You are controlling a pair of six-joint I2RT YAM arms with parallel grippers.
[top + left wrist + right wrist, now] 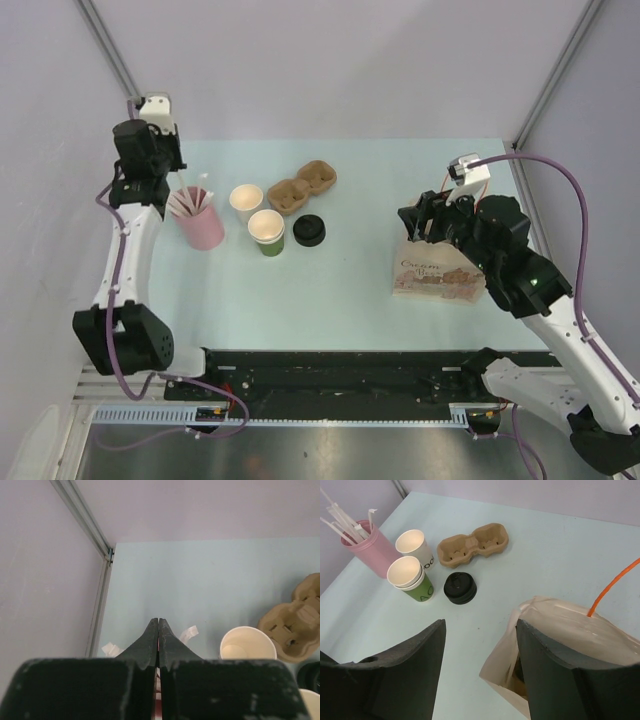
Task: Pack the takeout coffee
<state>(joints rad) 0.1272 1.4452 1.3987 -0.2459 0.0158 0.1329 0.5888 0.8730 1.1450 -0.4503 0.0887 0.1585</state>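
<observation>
Plainly legible writing is scarce. The white cup shows dark letters "oo" on its side. The green cup has pale letters that read something like "AC". The bag carries brown script beginning "Cream", with the rest too small to read.

Both cups stand upright on the table, long axis vertical and mouths open upward. They stand just beside each other in the table's left part, the white one farther from the arms' bases and the green one nearer.

The black lid lies flat on the table just right of the green cup, apart from both mouths. Whether it is one lid or a stack cannot be told. The brown carrier lies behind the lid, its length running roughly across the table. The pink cup of straws stands left of the two cups.

The left gripper hangs over the straws with its fingers pressed together; whether they pinch a straw cannot be told. The right gripper hovers at the bag's open top, its fingers part open around the bag's rim.
</observation>
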